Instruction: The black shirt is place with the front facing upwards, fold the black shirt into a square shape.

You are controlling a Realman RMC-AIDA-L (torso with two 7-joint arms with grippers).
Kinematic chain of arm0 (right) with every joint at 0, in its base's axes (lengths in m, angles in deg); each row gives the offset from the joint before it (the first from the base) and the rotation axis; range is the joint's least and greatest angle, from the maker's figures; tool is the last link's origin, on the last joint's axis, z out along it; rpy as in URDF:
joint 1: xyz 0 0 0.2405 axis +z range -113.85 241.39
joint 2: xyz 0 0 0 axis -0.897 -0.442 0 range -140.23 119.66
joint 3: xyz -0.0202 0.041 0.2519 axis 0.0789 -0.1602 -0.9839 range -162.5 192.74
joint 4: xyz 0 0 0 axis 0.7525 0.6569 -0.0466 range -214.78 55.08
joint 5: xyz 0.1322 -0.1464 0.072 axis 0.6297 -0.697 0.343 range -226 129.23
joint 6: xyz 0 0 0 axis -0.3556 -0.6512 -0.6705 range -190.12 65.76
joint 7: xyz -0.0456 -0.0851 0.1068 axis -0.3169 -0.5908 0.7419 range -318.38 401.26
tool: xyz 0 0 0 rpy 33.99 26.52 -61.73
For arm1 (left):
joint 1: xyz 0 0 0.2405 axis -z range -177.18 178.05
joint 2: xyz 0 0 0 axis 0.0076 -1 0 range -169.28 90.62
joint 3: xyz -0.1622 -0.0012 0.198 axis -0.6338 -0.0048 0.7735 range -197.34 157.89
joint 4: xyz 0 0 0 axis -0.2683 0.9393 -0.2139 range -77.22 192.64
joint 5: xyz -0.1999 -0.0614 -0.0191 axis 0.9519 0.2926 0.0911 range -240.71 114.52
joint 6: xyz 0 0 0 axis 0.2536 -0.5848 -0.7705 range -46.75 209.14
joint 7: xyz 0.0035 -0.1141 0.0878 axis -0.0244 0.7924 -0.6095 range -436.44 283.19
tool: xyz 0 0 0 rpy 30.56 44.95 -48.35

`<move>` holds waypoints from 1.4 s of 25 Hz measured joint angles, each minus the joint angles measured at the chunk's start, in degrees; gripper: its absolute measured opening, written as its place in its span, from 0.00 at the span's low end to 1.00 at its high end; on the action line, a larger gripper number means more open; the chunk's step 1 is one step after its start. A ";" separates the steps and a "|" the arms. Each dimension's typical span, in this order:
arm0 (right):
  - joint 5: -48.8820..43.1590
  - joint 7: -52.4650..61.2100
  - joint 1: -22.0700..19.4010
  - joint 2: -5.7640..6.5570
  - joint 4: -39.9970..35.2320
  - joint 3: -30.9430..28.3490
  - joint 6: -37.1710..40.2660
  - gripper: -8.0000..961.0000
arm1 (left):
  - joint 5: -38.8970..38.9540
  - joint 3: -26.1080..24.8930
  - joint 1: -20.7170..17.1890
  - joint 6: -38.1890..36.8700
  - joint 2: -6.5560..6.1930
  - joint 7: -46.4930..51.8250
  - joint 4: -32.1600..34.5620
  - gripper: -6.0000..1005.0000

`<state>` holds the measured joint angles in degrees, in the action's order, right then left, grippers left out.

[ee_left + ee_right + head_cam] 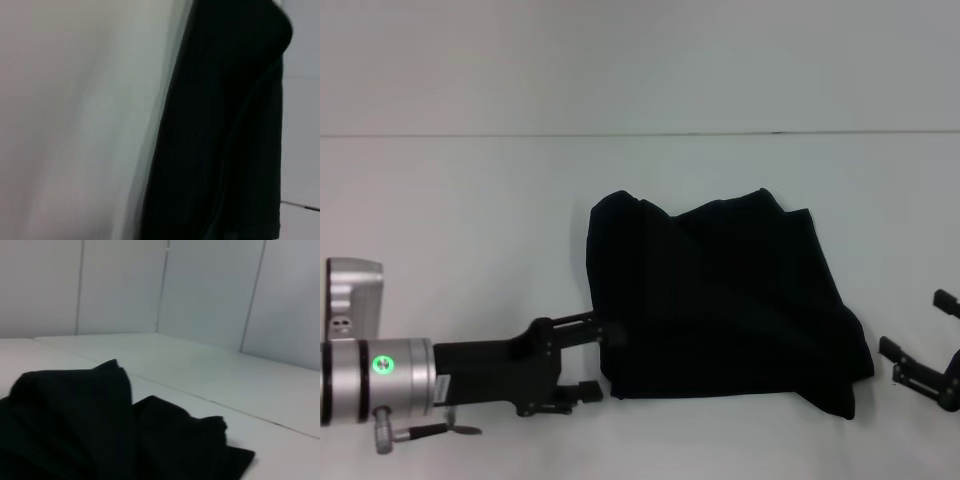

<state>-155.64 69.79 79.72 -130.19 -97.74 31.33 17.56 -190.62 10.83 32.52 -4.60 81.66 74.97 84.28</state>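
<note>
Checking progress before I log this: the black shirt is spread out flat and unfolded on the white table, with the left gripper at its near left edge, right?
Not quite. The head view shows the black shirt already folded into a rumpled, roughly square bundle. The left gripper is indeed at its near left edge, above the white table.

shirt: the black shirt (720, 300), plain dark cloth, no lettering or label showing
state: folded over itself into a rough, uneven block, with loose layered folds and rumpled edges
pose: lying flat, far edge bumpy, one near corner drooping outward
place: on the white table (470, 200), near its middle
</note>
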 joint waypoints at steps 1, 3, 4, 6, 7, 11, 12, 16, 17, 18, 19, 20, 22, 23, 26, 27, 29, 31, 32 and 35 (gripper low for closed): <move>0.01 -0.02 0.00 0.00 0.00 -0.62 0.00 0.98 | 0.04 0.18 0.06 0.00 0.17 0.49 -0.16 0.87; 0.03 -0.05 0.03 0.01 0.00 -1.98 -0.01 0.98 | 0.16 0.20 0.22 -0.02 0.49 1.09 -0.72 0.86; 0.03 -0.05 0.04 0.01 0.00 -2.43 -0.02 0.98 | 0.16 0.21 0.30 -0.05 0.60 1.19 -0.99 0.86; 0.04 -0.05 0.13 0.02 0.04 -3.16 -0.03 0.98 | 0.06 0.34 0.63 -0.03 0.68 1.38 -2.03 0.86; 0.04 -0.05 0.18 0.02 0.04 -3.31 -0.04 0.98 | 0.00 0.38 0.72 0.05 0.70 1.39 -2.33 0.86; 0.04 -0.05 0.44 0.03 0.00 -3.47 -0.12 0.98 | -0.07 0.63 0.95 0.31 0.97 1.52 -3.08 0.85; 0.04 -0.05 0.48 0.03 -0.02 -3.49 -0.16 0.98 | -0.08 0.84 0.97 0.31 1.05 1.64 -3.11 0.85; 0.03 -0.05 0.50 0.03 -0.17 -3.56 -0.17 0.98 | -0.09 1.81 1.02 0.47 1.38 1.99 -3.66 0.84; 0.03 -0.05 0.49 0.03 -0.20 -3.57 -0.17 0.98 | -0.09 1.86 1.14 0.53 1.48 2.00 -4.10 0.84; 0.03 -0.05 0.49 0.03 -0.20 -3.57 -0.17 0.98 | -0.08 1.86 1.25 0.60 1.50 1.95 -4.27 0.84; 0.04 -0.05 0.49 0.03 -0.20 -3.60 -0.18 0.98 | -0.08 1.87 1.43 0.85 1.61 1.80 -4.44 0.84; 0.04 -0.05 0.49 0.03 -0.18 -3.61 -0.18 0.98 | -0.08 1.88 1.58 1.04 1.72 1.66 -4.54 0.83; 0.07 -0.05 0.49 0.03 -0.07 -3.65 -0.18 0.98 | -0.02 1.88 1.89 1.67 1.93 1.30 -4.57 0.83; 0.07 -0.05 0.49 0.03 -0.07 -3.65 -0.18 0.98 | 0.03 1.88 2.04 1.90 1.97 1.13 -4.57 0.83; 0.09 -0.05 0.48 0.03 0.08 -3.65 -0.18 0.98 | 0.24 1.87 2.41 2.79 2.00 0.51 -4.56 0.82; 0.10 -0.05 0.48 0.03 0.14 -3.65 -0.18 0.98 | 0.26 1.88 2.50 3.05 2.02 0.34 -4.55 0.82; 0.12 -0.05 0.48 0.03 0.18 -3.65 -0.16 0.98 | 0.29 1.87 2.79 3.66 2.05 0.04 -4.54 0.82; 0.12 -0.05 0.48 0.03 0.21 -3.65 -0.03 0.98 | 0.25 1.87 3.07 4.20 2.06 -0.05 -4.53 0.82; 0.12 -0.05 0.48 0.03 0.21 -3.65 0.02 0.98 | 0.19 1.88 3.15 4.37 2.06 -0.05 -4.51 0.81; 0.12 -0.05 0.49 0.03 0.23 -3.65 0.15 0.98 | 0.05 1.88 3.29 4.58 2.06 -0.08 -4.34 0.81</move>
<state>-155.52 69.74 80.20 -130.16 -97.52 27.69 17.71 -190.57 12.71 35.81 -0.02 83.72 74.89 79.94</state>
